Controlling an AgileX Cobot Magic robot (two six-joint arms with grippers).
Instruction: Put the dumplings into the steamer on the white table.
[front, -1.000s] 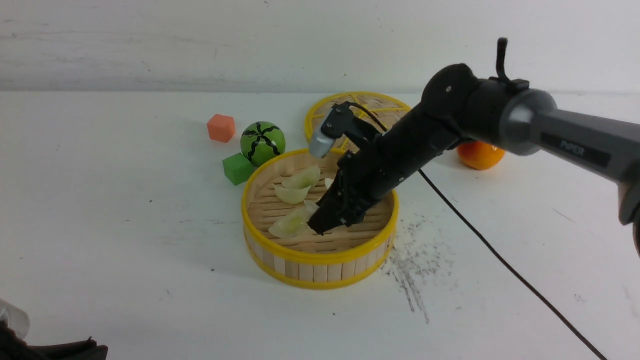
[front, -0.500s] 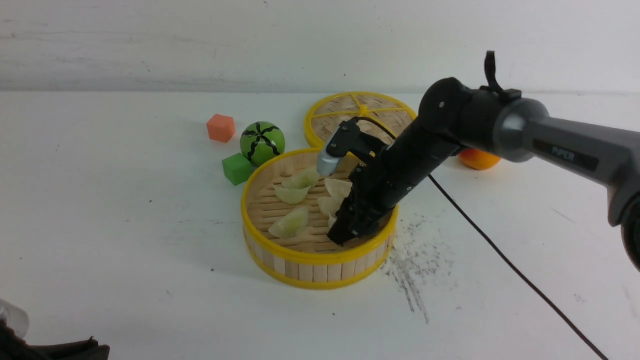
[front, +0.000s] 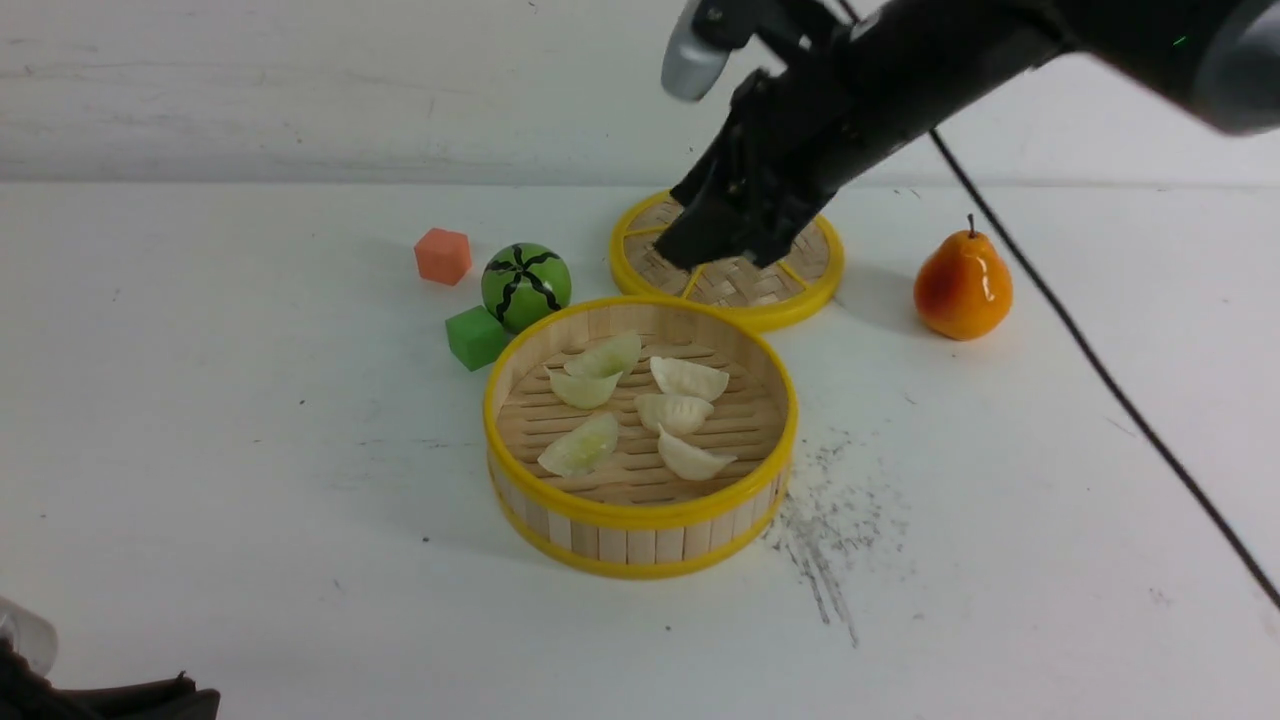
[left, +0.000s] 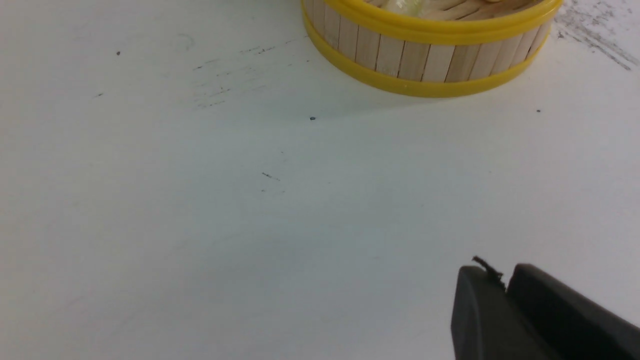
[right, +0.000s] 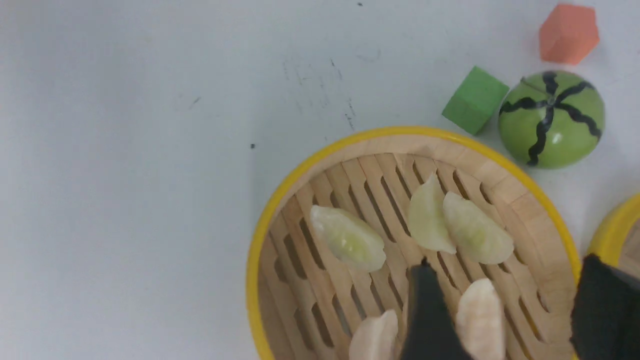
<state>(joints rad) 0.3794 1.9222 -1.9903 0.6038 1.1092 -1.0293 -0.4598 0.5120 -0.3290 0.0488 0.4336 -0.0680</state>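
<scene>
Plastic-look dumplings (front: 675, 412), qty 6 (3 pale green, 3 cream): all inside steamer (front: 640, 515), centre frame, on white table (front: 250, 450). Prob. light, stiff, smooth, may slip; grip across plump belly, not thin pleated edge. Right gripper (front: 700, 245), upper centre: fingers apart, empty. Left gripper (left: 502, 285): fingers together, empty, apart from steamer.

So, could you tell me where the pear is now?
In the front view, the pear stands upright on the right of the white table, just right of the woven lid.
</scene>
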